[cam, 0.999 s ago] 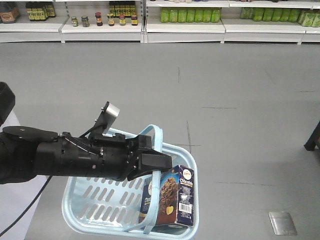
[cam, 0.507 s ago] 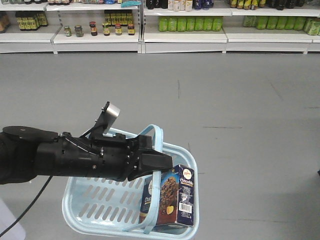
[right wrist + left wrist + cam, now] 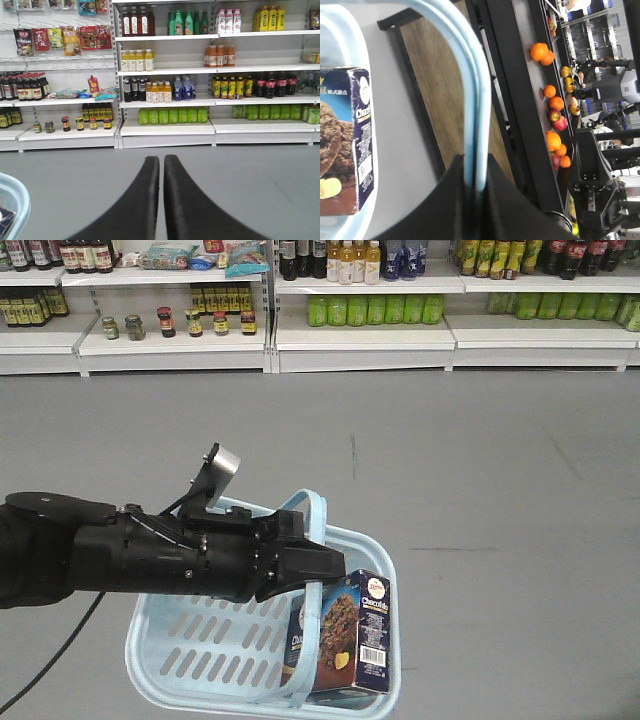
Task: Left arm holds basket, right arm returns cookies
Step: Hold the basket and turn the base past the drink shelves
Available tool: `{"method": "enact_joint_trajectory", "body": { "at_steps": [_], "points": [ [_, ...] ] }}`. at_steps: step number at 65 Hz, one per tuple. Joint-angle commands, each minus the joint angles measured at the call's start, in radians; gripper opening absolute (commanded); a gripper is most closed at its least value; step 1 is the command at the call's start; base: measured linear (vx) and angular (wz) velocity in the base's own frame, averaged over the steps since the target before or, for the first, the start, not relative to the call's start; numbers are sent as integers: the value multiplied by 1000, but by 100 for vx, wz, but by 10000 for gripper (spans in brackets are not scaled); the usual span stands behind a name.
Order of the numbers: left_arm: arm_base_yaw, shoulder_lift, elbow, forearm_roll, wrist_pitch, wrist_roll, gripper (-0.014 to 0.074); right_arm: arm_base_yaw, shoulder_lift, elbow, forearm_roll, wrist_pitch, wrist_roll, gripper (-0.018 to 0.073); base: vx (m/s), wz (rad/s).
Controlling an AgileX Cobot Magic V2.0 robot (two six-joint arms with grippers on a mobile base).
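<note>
My left arm [image 3: 120,560], thick and black with a silver plate on top, reaches in from the left. Its gripper [image 3: 335,565] is shut on the two thin hoop handles [image 3: 312,505] of the light blue basket [image 3: 150,645] and holds it above the grey floor. The left wrist view shows the handles [image 3: 472,100] pinched between the jaws of the left gripper [image 3: 475,175]. The navy Chocofello cookies carton [image 3: 352,635] stands in the basket's right corner and also shows in the left wrist view [image 3: 350,140]. My right gripper [image 3: 161,159] is shut and empty, pointing at the shelves; the basket rim [image 3: 17,200] shows at its lower left.
White store shelves [image 3: 360,335] with bottles and jars run along the back, seen closer in the right wrist view [image 3: 165,127]. Grey floor lies between. The left wrist view shows a dark rack with oranges and apples [image 3: 555,107] and a wooden panel [image 3: 440,110].
The shelves at the back have slid down in view and more rows show. The left arm, basket and carton keep their places in view.
</note>
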Motion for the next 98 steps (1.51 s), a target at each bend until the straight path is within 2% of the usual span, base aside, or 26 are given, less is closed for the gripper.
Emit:
{"method": "enact_joint_trajectory", "body": {
  "at_steps": [1, 98],
  "points": [
    [-7, -50, -36, -101, 56, 5, -3, -7, -13, 18, -10, -73, -5, -6, 49, -2],
    [-7, -50, -36, -102, 53, 5, -3, -7, -13, 18, -10, -73, -5, -6, 47, 0]
  ]
}}
